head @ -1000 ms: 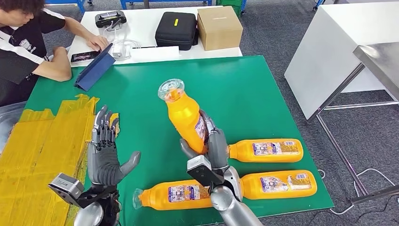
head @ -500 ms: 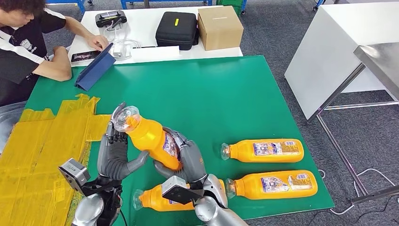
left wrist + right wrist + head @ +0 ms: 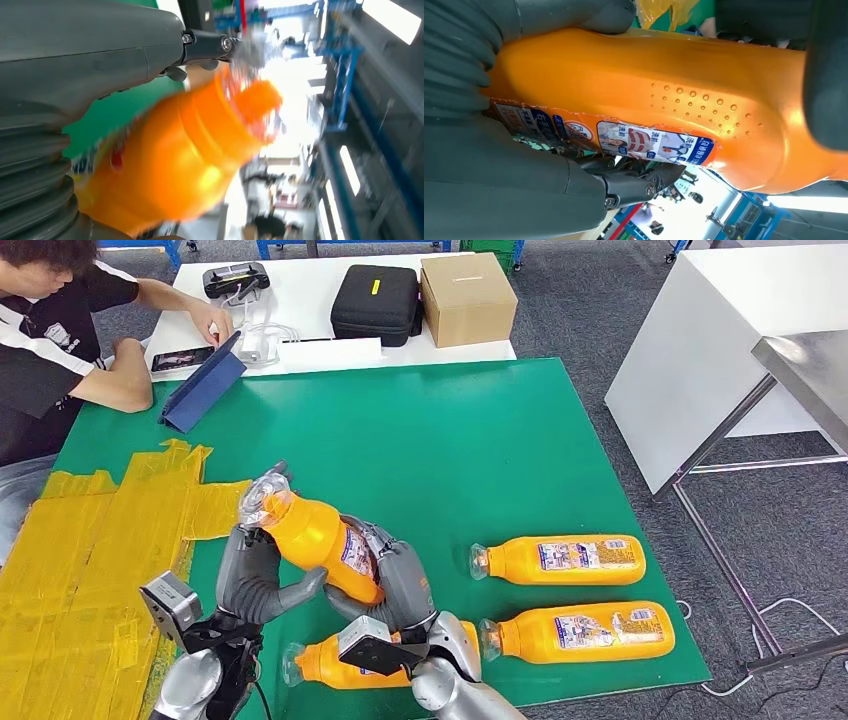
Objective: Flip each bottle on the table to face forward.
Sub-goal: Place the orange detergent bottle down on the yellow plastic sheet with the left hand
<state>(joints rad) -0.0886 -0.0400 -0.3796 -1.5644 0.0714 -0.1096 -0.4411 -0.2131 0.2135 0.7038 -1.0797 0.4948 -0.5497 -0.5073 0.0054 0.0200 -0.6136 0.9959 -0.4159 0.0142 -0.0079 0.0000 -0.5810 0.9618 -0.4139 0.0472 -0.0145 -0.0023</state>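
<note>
Both robot hands, left (image 3: 255,575) and right (image 3: 395,580), clasp 1 raised bottle (image 3: 315,540); 3 bottles lie on the table (image 3: 500,440), seemingly unfinished.

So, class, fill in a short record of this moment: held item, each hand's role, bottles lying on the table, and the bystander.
held item: orange bottle, tilted, cap end toward the yellow tape
right hand: grips the bottle's labelled body
left hand: holds its neck end
lying bottles: three on the green table, at and
bystander: person seated at the far left corner
</note>
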